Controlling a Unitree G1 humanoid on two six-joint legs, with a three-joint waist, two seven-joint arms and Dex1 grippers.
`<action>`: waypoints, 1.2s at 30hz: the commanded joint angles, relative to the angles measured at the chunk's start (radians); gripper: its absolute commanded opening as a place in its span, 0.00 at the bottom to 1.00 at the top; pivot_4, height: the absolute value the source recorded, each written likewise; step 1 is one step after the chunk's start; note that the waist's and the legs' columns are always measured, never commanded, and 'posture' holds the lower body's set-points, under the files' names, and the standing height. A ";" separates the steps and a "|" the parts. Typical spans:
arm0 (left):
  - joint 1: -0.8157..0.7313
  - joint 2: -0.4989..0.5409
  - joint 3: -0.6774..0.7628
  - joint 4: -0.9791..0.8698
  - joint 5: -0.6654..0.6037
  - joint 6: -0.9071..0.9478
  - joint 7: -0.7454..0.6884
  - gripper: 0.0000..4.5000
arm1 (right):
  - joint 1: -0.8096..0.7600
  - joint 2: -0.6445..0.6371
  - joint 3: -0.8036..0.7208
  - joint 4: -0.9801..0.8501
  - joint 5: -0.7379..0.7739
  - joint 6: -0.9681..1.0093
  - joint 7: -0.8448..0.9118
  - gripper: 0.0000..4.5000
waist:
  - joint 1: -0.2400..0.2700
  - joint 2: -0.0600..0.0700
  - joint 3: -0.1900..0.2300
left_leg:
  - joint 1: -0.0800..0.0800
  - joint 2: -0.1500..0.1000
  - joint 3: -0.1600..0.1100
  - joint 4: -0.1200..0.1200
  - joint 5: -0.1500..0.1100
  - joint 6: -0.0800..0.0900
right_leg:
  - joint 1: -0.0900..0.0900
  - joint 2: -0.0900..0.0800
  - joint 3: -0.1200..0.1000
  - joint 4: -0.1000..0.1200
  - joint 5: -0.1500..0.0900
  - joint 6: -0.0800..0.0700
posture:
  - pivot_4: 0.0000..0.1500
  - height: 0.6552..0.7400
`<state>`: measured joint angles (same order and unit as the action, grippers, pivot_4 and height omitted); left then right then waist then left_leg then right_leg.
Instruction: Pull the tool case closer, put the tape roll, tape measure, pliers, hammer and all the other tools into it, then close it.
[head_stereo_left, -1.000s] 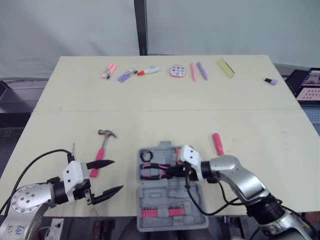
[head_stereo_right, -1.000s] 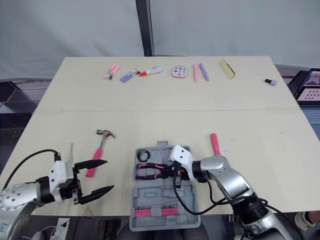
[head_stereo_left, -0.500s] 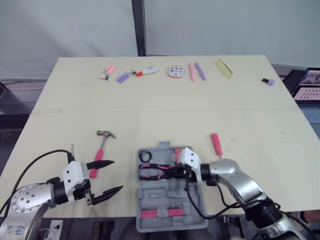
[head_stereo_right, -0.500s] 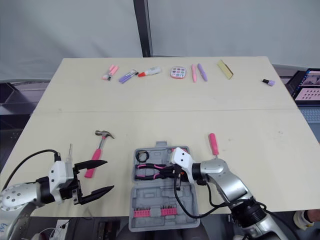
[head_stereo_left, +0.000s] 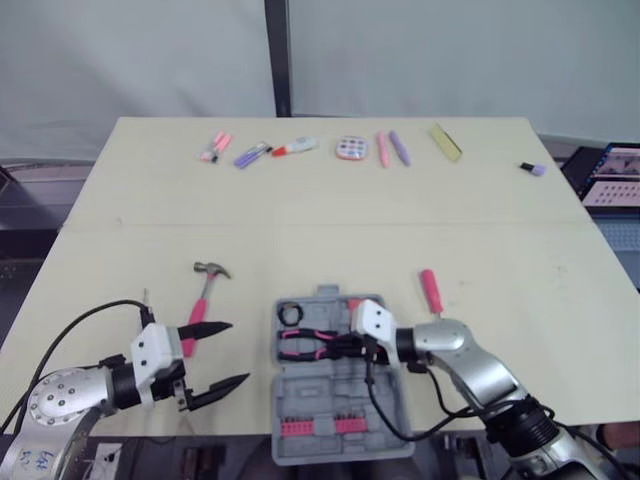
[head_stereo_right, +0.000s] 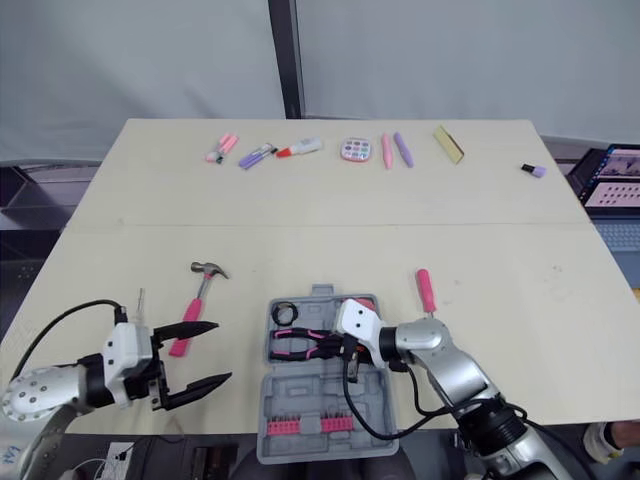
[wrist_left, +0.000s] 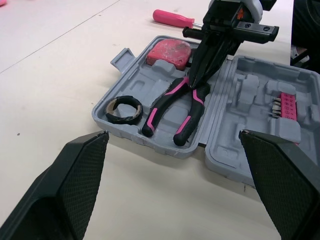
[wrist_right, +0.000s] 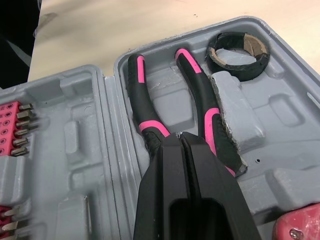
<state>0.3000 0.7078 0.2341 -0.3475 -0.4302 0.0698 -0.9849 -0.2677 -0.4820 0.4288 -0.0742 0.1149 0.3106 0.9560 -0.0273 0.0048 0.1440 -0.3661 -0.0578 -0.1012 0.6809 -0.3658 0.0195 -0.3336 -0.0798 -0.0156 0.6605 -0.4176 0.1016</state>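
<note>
Now my right pincer (wrist_right: 180, 137) is clenched, tips on the pliers (wrist_right: 196, 89) in the tool case (head_stereo_left: 320, 395). Left pincer (head_stereo_left: 237, 351) gapes near the hammer (head_stereo_left: 202, 300): rigid, head-heavy I judge, best gripped close to its head.

A table (head_stereo_left: 300, 240) holds everything. The tool case (head_stereo_left: 320, 385) lies open at the near edge, centre, its 2 halves one behind the other. In the far half, the tape roll (wrist_right: 235, 70) sits in the far left corner and the tape measure (wrist_left: 169, 52) in the far right corner. The pliers (wrist_left: 191, 111) lie nearer, handles pointing left. A row of bits (wrist_left: 286, 106) sits along the near half's near side.

The hammer (head_stereo_left: 203, 295) lies left of the case, head far, handle near. A screwdriver (head_stereo_left: 432, 290) lies just right of the case.

The left gripper (head_stereo_left: 238, 351) is at near left, beside the hammer's handle end. The right gripper (head_stereo_left: 347, 346) reaches over the case's far half, at the pliers' head.

A row of small items (head_stereo_left: 351, 148) lines the far edge.
</note>
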 joint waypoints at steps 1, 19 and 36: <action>0.002 -0.005 0.001 -0.020 0.001 -0.018 0.002 1.00 | 0.052 -0.042 0.066 0.125 -0.109 0.034 -0.031 0.01 | 0.000 0.000 0.000 | 0.001 0.000 0.000 0.000 0.000 0.000 | 0.001 0.000 0.000 0.000 0.000 0.000 | 1.00 0.69; -0.003 -0.015 -0.011 -0.019 0.004 -0.016 0.014 1.00 | 0.047 -0.055 0.115 0.192 -0.192 0.025 -0.038 0.01 | 0.002 0.001 -0.005 | 0.022 0.000 -0.003 -0.011 -0.001 -0.001 | 0.028 0.001 0.000 -0.019 -0.001 -0.001 | 1.00 0.69; -0.077 -0.023 -0.077 -0.010 -0.002 0.034 0.027 1.00 | -0.018 -0.059 -0.058 -0.102 -0.053 0.187 -0.060 0.01 | 0.018 0.011 -0.003 | 0.019 -0.001 -0.001 -0.014 0.000 -0.001 | 0.029 0.000 0.003 -0.031 -0.001 -0.002 | 1.00 0.69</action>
<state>0.2287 0.6871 0.1642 -0.3412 -0.4281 0.0928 -0.9671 -0.2905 -0.5119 0.4214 -0.1604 0.0622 0.4356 0.9210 -0.0093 0.0161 0.1407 -0.3523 -0.0584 -0.1027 0.6679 -0.3654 0.0186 -0.3089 -0.0790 -0.0125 0.6295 -0.4186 0.0998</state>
